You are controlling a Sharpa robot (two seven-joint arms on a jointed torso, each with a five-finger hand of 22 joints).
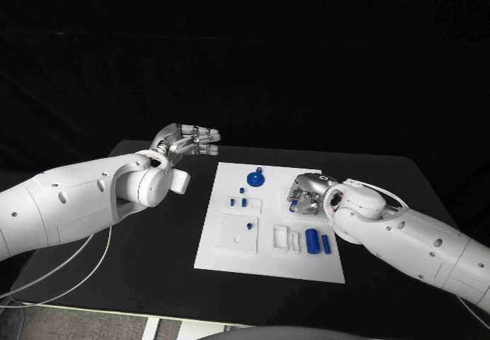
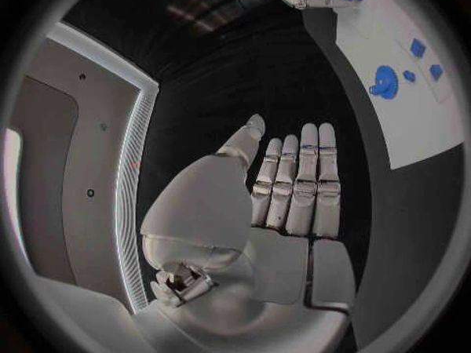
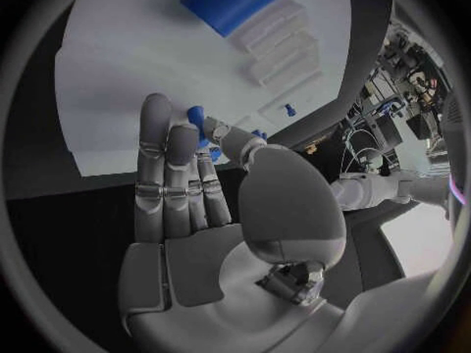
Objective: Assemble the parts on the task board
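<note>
Nearest the viewer, along the front edge of the white rectangular task board (image 1: 230, 258), a blue cylinder (image 1: 311, 237) lies next to a slimmer blue rod (image 1: 327, 245), both toward the board's right side, with pale white blocks (image 1: 280, 239) just beside them. At the board's far end sits a round blue gear-like part (image 1: 255, 178), and a few small blue pieces (image 1: 237, 201) stand between it and the board's middle.

Over the board's right edge, the right hand (image 1: 304, 193) hangs with its fingers together, and a small blue part (image 3: 198, 118) is pinched between the thumb and the fingertips (image 3: 169, 137); the wrist view shows it held just above the white surface.

Well off the board's left side, beyond its far corner, the left hand (image 1: 189, 139) hovers over the black worktop (image 1: 153, 283). Its fingers (image 2: 299, 180) lie straight, side by side, and it holds nothing.
</note>
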